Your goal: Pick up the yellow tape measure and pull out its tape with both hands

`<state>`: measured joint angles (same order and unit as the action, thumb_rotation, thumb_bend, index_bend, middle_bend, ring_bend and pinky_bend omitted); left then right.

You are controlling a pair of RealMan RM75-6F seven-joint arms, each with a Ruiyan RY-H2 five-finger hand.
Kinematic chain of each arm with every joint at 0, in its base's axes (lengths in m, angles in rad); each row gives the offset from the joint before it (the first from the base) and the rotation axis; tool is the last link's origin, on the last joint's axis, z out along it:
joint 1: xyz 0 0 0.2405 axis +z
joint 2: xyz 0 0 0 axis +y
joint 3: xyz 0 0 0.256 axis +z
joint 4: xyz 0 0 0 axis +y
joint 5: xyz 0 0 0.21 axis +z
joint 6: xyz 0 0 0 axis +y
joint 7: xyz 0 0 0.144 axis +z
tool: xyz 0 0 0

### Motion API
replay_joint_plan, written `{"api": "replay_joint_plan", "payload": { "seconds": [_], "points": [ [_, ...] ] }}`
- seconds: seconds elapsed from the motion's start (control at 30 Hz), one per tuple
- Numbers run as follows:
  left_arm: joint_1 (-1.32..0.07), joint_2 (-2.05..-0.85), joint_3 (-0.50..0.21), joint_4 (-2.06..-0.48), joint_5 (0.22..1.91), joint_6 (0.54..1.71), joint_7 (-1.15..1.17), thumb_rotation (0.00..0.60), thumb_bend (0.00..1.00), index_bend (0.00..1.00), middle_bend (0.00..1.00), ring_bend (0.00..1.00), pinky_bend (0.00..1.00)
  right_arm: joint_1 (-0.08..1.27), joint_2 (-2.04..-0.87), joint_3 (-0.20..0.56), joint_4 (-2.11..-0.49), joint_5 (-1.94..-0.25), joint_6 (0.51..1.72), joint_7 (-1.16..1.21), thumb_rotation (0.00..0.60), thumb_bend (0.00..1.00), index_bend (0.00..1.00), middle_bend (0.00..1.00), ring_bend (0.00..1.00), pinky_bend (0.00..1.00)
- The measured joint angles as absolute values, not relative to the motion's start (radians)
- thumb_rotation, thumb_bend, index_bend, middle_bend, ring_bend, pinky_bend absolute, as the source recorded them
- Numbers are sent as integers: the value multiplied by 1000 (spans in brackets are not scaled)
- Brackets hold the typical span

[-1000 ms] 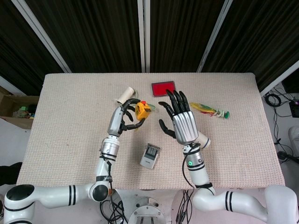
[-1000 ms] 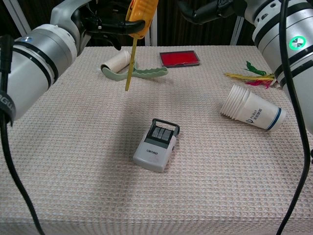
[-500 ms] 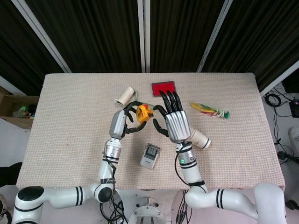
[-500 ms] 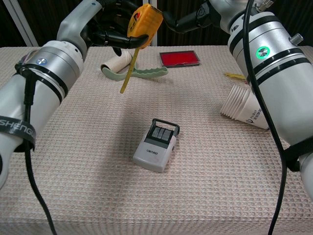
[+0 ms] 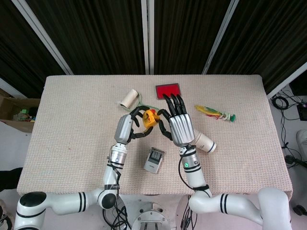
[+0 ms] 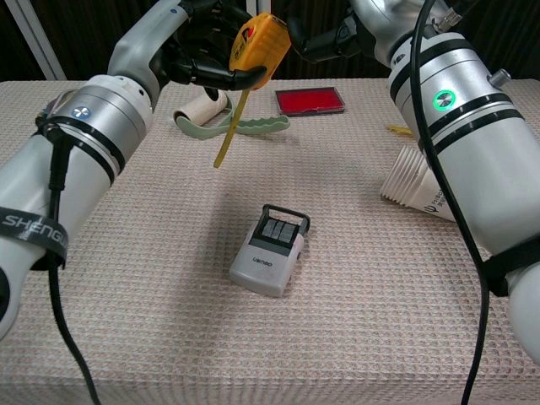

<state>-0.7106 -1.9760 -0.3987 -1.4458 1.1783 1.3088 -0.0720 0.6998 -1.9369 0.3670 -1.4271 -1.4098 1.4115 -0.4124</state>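
Note:
My left hand (image 5: 126,128) (image 6: 190,46) holds the yellow tape measure (image 5: 150,118) (image 6: 259,46) up above the table. A short length of yellow tape (image 6: 229,133) hangs down from the case, its end free. My right hand (image 5: 177,122) (image 6: 337,34) is right beside the case on its other side, fingers spread and nothing in them. Its dark fingertips reach toward the case; whether they touch it I cannot tell.
A grey label printer (image 5: 154,160) (image 6: 272,251) lies mid-table below the hands. A red tray (image 5: 167,89) (image 6: 309,99), a white roll (image 5: 127,99) (image 6: 202,106) on a green holder, a stack of paper cups (image 6: 430,187) on its side and coloured strings (image 5: 214,113) lie around.
My right hand has come in from the right until it is next to the tape measure. The left hand has carried the case slightly down and toward the right hand.

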Motion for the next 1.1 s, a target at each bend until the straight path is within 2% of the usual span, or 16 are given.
{"api": "replay_joint_plan", "payload": {
  "seconds": [0.3,0.67,1.1],
  "points": [
    [-704,-1971,-432,-1451,1140,1285,-81,600,388,629,605,544,620,698,-1937,360,-1424,-1414,1418,-399,600,356,466,110,0,0],
    [-702,-1975,-423,-1455,1161,1282,-77,600,392,629,605,545,618,709,-1951,364,-1404,-1410,1413,-396,600,356,469,112,0,0],
    [-698,-1980,-411,-1452,1167,1267,-76,600,402,629,605,545,616,710,-1959,366,-1383,-1412,1426,-387,600,359,577,141,0,0]
  ]
}}
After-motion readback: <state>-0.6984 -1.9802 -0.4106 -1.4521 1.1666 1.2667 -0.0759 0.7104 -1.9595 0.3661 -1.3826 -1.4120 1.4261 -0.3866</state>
